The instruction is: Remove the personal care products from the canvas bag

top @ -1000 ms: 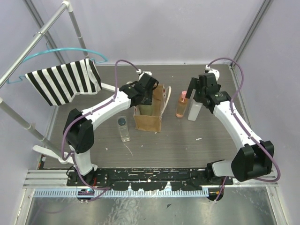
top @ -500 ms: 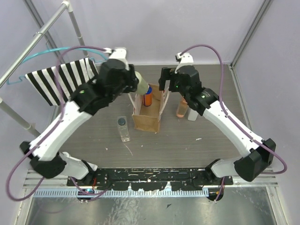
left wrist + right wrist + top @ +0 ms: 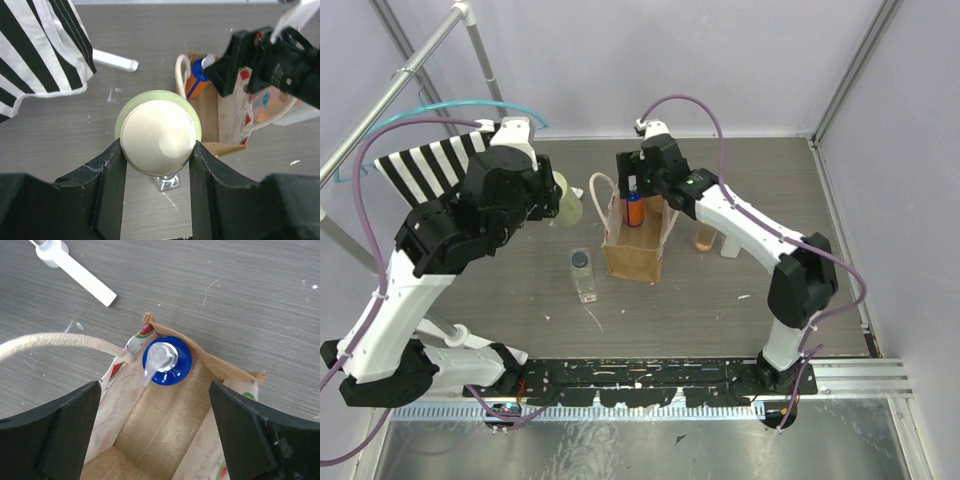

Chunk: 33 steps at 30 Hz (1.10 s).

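The tan canvas bag [image 3: 636,250] stands upright mid-table with one blue-capped orange bottle [image 3: 634,209] in its far corner, also in the right wrist view [image 3: 166,361]. My left gripper [image 3: 157,172] is shut on the olive bottle with cream cap [image 3: 158,136], held high to the left of the bag [image 3: 227,117]; the bottle shows in the top view [image 3: 566,199]. My right gripper [image 3: 156,432] is open directly above the bag's mouth [image 3: 165,435]. The clear bottle [image 3: 584,275], pink-capped orange bottle [image 3: 705,234] and white bottle [image 3: 730,244] stand on the table.
A black-and-white striped cloth [image 3: 430,170] hangs on a teal hanger from the rack at far left, close to my left arm. A white pole foot [image 3: 75,267] lies to the left of the bag. Purple walls bound the table.
My left gripper lifted the olive bottle out of the bag and carried it up and left. My right gripper left the bottles at right and moved over the bag's mouth.
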Available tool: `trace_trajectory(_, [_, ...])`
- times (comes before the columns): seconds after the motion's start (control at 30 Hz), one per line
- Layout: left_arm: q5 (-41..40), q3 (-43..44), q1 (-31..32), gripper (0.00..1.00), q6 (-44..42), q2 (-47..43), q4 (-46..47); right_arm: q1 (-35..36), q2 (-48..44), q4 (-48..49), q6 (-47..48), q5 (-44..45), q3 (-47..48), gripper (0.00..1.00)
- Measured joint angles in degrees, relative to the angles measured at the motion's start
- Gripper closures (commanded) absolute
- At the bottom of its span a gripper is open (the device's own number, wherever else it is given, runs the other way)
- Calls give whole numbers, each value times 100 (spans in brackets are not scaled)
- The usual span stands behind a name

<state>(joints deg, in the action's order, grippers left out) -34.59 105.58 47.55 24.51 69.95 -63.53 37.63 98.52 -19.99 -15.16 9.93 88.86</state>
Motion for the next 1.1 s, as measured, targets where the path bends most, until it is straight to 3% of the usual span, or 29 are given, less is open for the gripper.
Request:
trace_trajectory(0.4, [50,-1626,0,100,354,-321,-216,133,1478,-280,-39,96,610,8])
trace_trajectory(0.47, [55,-1993,-37,100,409,-409,-149,131,1574,-282,-48,195,616,15])
trace_trajectory(0.6, [-52,-2734,-205,90,527,-817,647,131,1720,-282,-35,385,640,54])
trace_trajectory(0.73, [76,-3676,-308,91,610,-966,1040,131,1746,-258,-13,538,651,77])
trace_trajectory(0.93, [282,-4282,-391,96,734,-468,1231,164,1644,-289,140,680,608,84])
trace_trajectory(1.0, [249,-4284,-396,89,750,-402,1316,166,1458,-363,186,719,555,84])
trace_trajectory(1.1, [186,-4334,-404,71,778,-389,1572,168,1008,-448,286,817,527,84])
